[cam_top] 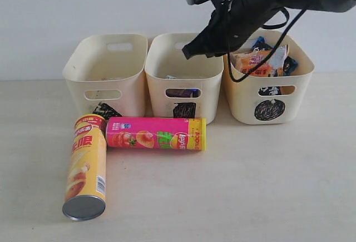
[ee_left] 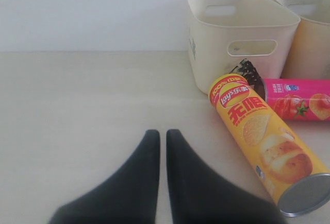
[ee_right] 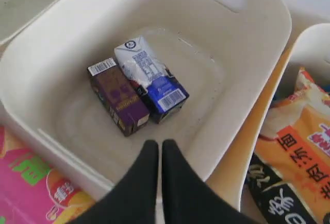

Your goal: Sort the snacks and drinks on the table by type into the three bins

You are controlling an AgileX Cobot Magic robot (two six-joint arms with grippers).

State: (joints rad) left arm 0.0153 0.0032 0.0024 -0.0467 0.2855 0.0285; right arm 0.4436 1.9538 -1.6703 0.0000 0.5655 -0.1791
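Three cream bins stand in a row at the back: left bin [cam_top: 100, 67], middle bin [cam_top: 183, 72], right bin [cam_top: 289, 94]. The dark purple carton [ee_right: 117, 96] and the white and blue carton [ee_right: 150, 75] lie side by side in the middle bin [ee_right: 247, 44]. An orange chip bag [cam_top: 251, 62] and a blue one [cam_top: 287, 59] sit in the right bin. The yellow tube [cam_top: 87, 167] and the pink tube [cam_top: 156, 133] lie on the table. My right gripper [ee_right: 160, 144] hangs shut and empty above the middle bin. My left gripper [ee_left: 162, 133] is shut and empty, high over the table beside the yellow tube [ee_left: 265, 141].
The left bin [ee_left: 240, 33] holds nothing that I can see. A black scribbled mark is on its front, by the yellow tube's top. Bare table [cam_top: 250, 186] stretches across the front right, and more [ee_left: 77, 100] lies ahead of my left gripper.
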